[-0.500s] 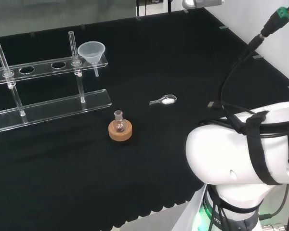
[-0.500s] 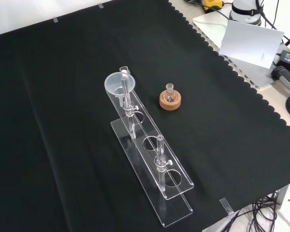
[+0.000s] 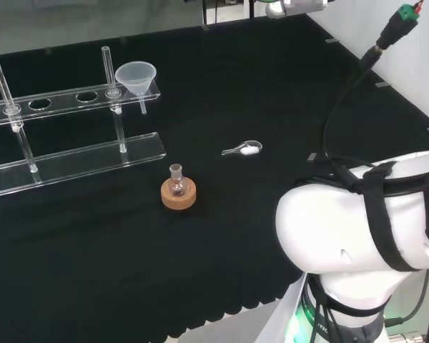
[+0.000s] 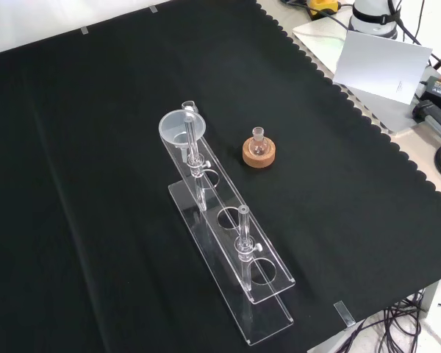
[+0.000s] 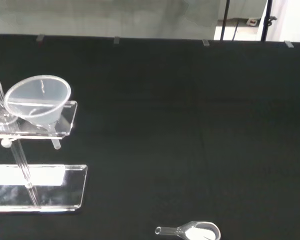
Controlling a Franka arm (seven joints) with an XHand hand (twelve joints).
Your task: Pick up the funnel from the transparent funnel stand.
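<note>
The funnel (image 3: pixel 136 76) sits with its cone in the end hole of the clear stand (image 3: pixel 71 161), its stem hanging down through the top rail; the wrist view, which looks out past the palm, shows it (image 5: pixel 38 99) ahead of the hand and off to one side, with bare black table (image 4: pixel 73 147) between. It looks like thin clear plastic: probably very light, fairly stiff at the rim, smooth enough to slip, and easy to tip or drag the stand with. My judgement is that the best hold is on the cone just under the rim, thumb on one side and fingers opposite, then a straight lift until the stem clears the hole. Whether the hand is wide or closed I cannot tell. Against half a second earlier, funnel, stand, flask (image 3: pixel 176 183) on its cork ring (image 3: pixel 179 198) and spoon (image 3: pixel 243 149) lie unchanged; in the head view the arm's white link and its cables have shifted slightly.
</note>
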